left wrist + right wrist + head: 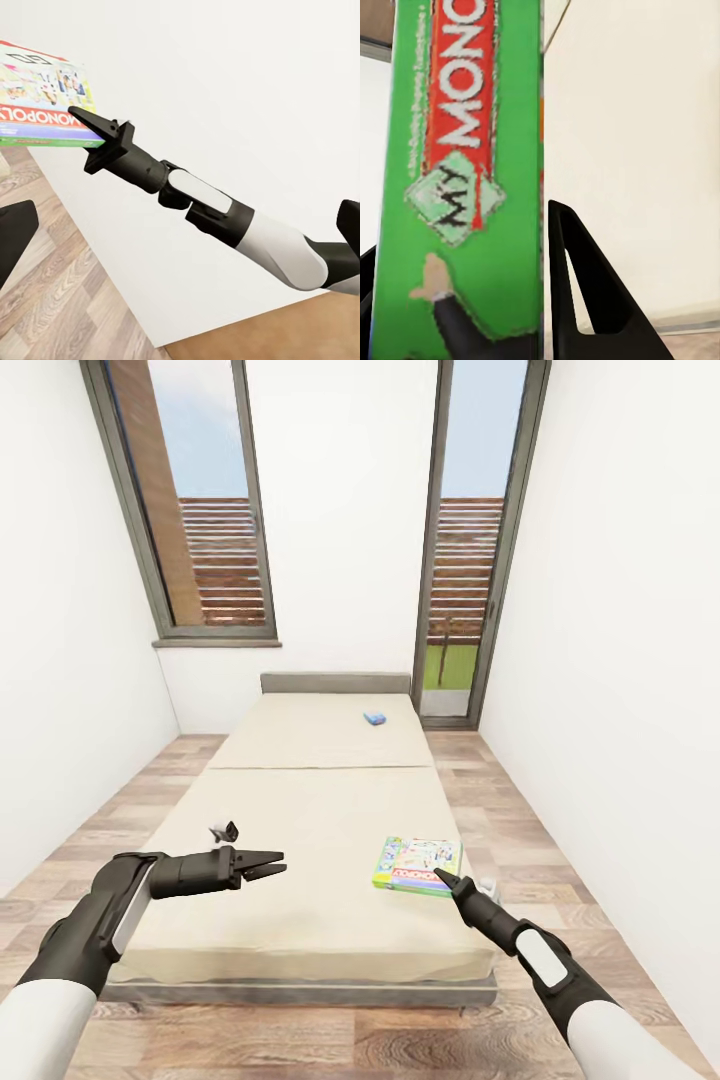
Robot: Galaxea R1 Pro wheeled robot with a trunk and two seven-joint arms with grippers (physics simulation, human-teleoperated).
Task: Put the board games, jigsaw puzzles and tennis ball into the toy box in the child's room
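The right gripper point(447, 879), jaws spread astride the game point(417, 865), meets its near edge by the bed's point(300, 810) right side; the left gripper point(268, 865) hangs unclenched, farther away.

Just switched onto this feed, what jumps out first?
The bright green Monopoly board game is held up over the bed's front right corner, with the right gripper at its near edge. A second, small blue board game lies far up the bed, and the left gripper hovers over the mattress.
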